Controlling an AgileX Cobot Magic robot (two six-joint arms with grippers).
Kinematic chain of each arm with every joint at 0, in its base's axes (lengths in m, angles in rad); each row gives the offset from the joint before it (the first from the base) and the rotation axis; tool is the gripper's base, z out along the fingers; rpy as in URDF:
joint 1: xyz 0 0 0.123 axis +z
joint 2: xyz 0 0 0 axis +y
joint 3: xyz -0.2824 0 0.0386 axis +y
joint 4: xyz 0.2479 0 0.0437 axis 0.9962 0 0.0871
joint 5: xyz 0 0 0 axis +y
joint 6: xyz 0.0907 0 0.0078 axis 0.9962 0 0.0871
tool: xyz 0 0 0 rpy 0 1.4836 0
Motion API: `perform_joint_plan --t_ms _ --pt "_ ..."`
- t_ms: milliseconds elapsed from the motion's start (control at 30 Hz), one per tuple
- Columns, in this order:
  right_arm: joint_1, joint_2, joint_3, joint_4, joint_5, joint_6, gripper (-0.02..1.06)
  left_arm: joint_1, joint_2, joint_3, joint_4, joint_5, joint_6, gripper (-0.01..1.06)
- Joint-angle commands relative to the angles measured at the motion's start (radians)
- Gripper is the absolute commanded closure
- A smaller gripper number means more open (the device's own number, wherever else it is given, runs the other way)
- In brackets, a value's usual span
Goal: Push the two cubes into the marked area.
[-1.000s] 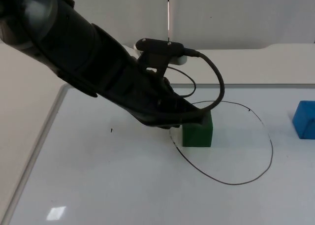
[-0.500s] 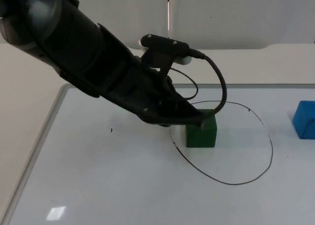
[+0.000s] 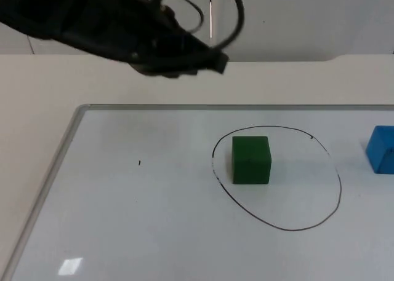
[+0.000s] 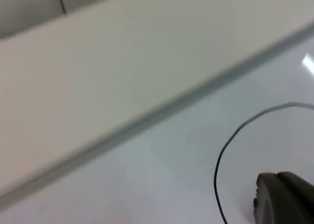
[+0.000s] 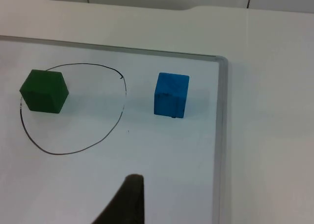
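Observation:
The green cube (image 3: 251, 160) stands inside the hand-drawn black circle (image 3: 289, 229), close to its left side. It is also in the right wrist view (image 5: 44, 90), within the circle (image 5: 64, 153). Outside the circle, at the board's right, sits the blue cube (image 3: 381, 149) (image 5: 171, 94). My left gripper (image 3: 209, 59) hangs high above the board's far edge, away from the green cube. Its tip (image 4: 284, 197) is behind the circle line (image 4: 230, 145). Nearer than both cubes, my right gripper (image 5: 126, 202) waits above the board.
The cubes rest on a white board with a grey frame (image 3: 60, 152), whose right edge (image 5: 221, 136) runs close to the blue cube. A small black mark (image 3: 139, 163) is on the board's left part. The grey wall stands behind.
The left arm has risen up and back off the green cube, which it had nudged slightly right within the circle. The blue cube has not moved.

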Motion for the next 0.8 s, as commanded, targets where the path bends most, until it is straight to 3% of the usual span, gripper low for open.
perform_joint_plan --t_ms 0,400,567,733,767 --pt "-0.008 -0.003 0.01 0.003 -0.01 -0.002 -0.01 0.037 -0.11 0.022 0.012 0.067 -0.009 1.05" --pt "-0.008 -0.003 0.01 0.0 -0.01 -0.002 -0.01 0.057 -0.428 0.077 0.123 0.137 -0.137 1.05" --pt "-0.008 -0.003 0.01 0.0 -0.01 -0.002 -0.01 0.057 -0.532 0.103 0.306 0.173 -0.319 1.05" --pt "-0.008 -0.003 0.01 0.0 -0.01 -0.002 -0.01 0.057 -0.641 0.103 0.63 0.279 -0.643 1.05" --pt "-0.008 -0.003 0.01 0.0 -0.01 -0.002 -0.01 0.057 -0.641 0.103 0.63 0.279 -0.643 1.05"
